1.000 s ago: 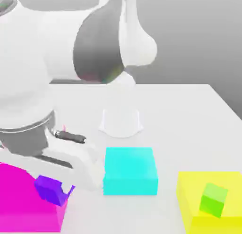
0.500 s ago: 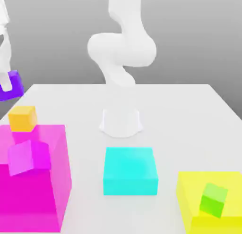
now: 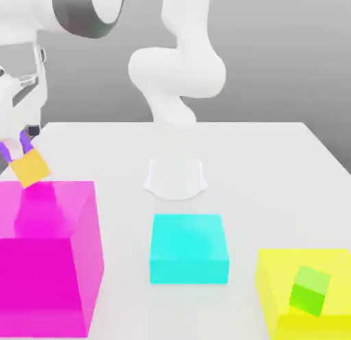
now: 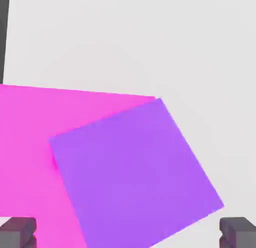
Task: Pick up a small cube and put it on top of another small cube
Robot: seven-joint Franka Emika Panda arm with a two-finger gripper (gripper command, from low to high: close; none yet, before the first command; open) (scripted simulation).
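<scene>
Small purple cube at the far left of the exterior view, tilted, sitting against the top of the orange-yellow cube, itself tilted above the far edge of the big magenta block. End effector directly over the purple cube, fingers spread wide at either side with clear gaps and nothing gripped. Further right on the white worktop: cyan block near the middle, then yellow block carrying a small green cube at the near right.
</scene>
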